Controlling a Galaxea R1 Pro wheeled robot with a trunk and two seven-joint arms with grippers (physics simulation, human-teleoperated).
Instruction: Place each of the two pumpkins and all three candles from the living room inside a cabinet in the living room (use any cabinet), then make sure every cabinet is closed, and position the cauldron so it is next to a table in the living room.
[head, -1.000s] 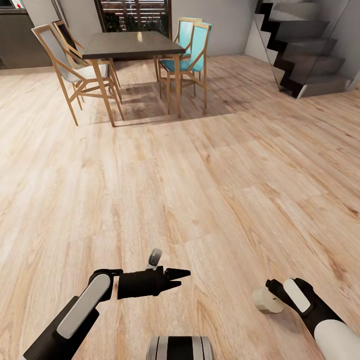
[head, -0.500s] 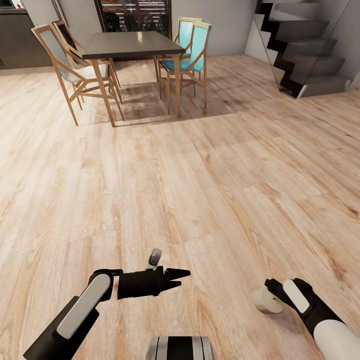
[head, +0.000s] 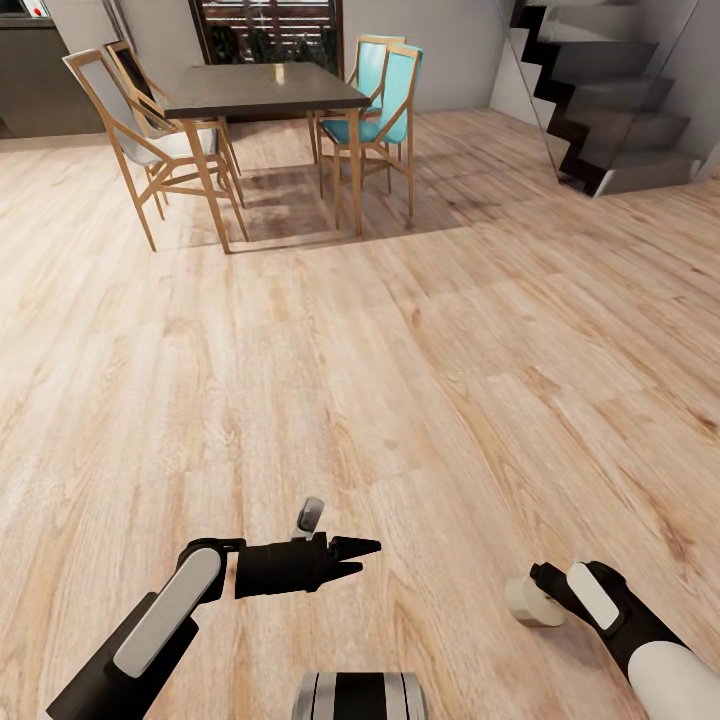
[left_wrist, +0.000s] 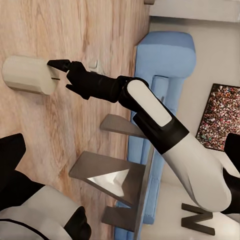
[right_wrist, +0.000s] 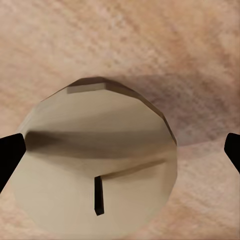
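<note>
Pale wood-plank floor (head: 420, 380) filled most of the frame. At upper left stood a dark dining table (head: 265, 90) with wooden chairs (head: 130, 130) and two turquoise chairs (head: 385, 95). A dark staircase (head: 610, 90) rose at upper right; behind the table was perhaps a slatted window (head: 270, 25).

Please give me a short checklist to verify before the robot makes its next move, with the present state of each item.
1. Right end effector holds a candle: not ok.
2. Candle sits between the fingertips, seen in the right wrist view: ok.
3. Left end effector carries nothing: ok.
4. Cabinet in sight for placing: not ok.
5. Floor ahead free up to the dining table: ok.
6. Pumpkins and cauldron located: cannot tell.
</note>
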